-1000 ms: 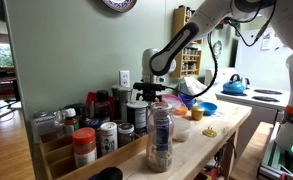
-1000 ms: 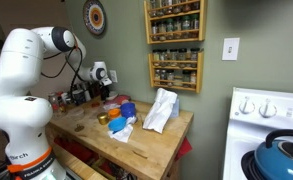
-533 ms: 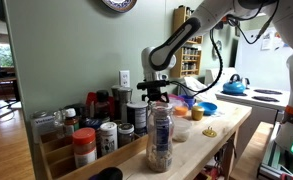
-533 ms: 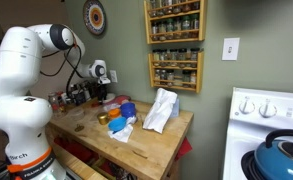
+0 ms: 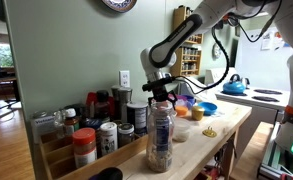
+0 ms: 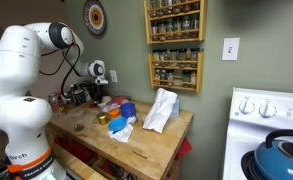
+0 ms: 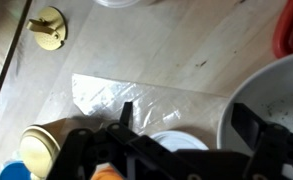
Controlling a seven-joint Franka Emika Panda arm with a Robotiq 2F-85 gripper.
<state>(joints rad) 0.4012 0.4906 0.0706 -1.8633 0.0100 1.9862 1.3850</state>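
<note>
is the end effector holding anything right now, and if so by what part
Nothing is held. The end effector is open, its fingers spread apart above the wooden counter, with a clear plastic sheet lying below.

Jars [image 5: 96, 130] crowd wall side; bottle [image 5: 160, 140] blocks front edge; bowls [image 5: 201, 108] cluster beyond; bare counter [image 5: 191, 146] open around yellow knob [image 5: 210, 131].
</note>
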